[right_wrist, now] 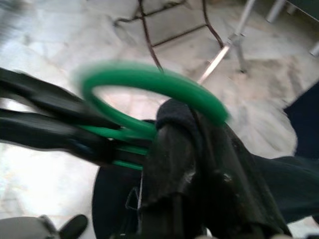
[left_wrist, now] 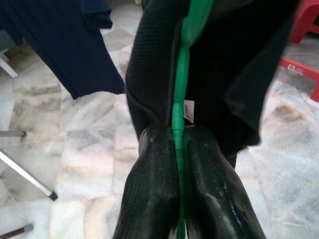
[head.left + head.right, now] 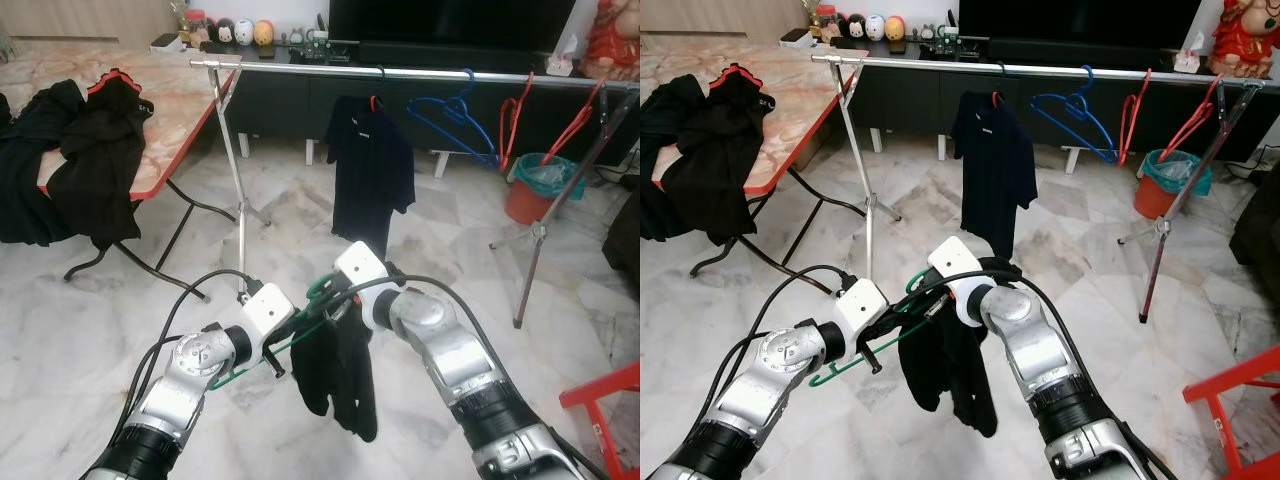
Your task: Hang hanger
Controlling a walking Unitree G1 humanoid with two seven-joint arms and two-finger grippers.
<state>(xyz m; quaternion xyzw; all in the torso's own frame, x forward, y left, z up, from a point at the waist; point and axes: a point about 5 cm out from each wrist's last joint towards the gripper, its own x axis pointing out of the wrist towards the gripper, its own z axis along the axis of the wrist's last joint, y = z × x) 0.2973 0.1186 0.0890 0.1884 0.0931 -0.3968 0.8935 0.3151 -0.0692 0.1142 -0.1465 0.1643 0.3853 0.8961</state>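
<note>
Left gripper (image 2: 179,164) clamps the green hanger (image 2: 180,99) (right gripper's (image 1: 199,149) grip unclear).

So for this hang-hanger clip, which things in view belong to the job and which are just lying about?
Job:
- green hanger, pinched by left gripper
- black garment on it, with right gripper at the hanger's neck
- clothes rail

Lying about:
- dark shirt already hung
- blue hanger
- red hangers
- clothes pile on table
- red bin
- red chair

Rail (image 3: 300,68) bare left of the hung shirt (image 3: 368,170); blue hanger (image 3: 450,125) and red hangers (image 3: 515,115) crowd its right.
</note>
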